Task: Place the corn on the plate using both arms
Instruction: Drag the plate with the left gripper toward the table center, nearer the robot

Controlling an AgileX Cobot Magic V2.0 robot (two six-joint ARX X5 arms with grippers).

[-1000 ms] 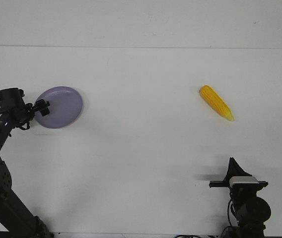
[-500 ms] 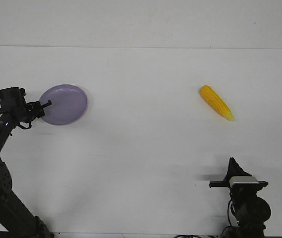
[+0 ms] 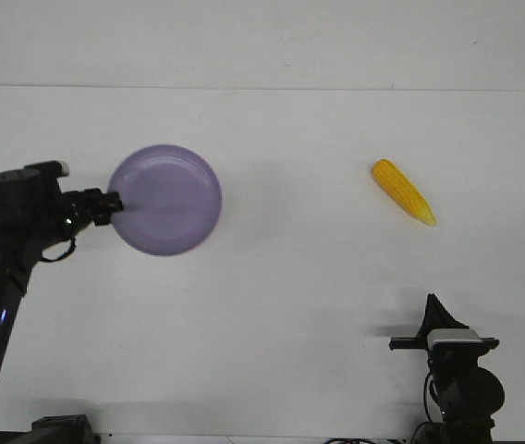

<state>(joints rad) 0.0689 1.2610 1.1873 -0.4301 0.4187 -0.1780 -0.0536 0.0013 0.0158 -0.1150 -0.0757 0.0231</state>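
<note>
A lavender plate (image 3: 170,199) hangs above the table at the left, tilted so its face shows. My left gripper (image 3: 115,205) is shut on the plate's left rim, with the black arm trailing down the left edge. The yellow-orange corn (image 3: 403,191) lies on the white table at the right, its pointed end toward the lower right. My right gripper (image 3: 432,313) sits low at the bottom right, well short of the corn, pointing up; whether its fingers are open or shut does not show.
A faint line across the back marks the far edge of the white table (image 3: 290,277). The right arm's pale grey wrist block (image 3: 447,338) sits near the table's front edge.
The left gripper has lifted the plate and carried it to the right. The plate now looks larger and more face-on. The corn and the right arm have not moved.
</note>
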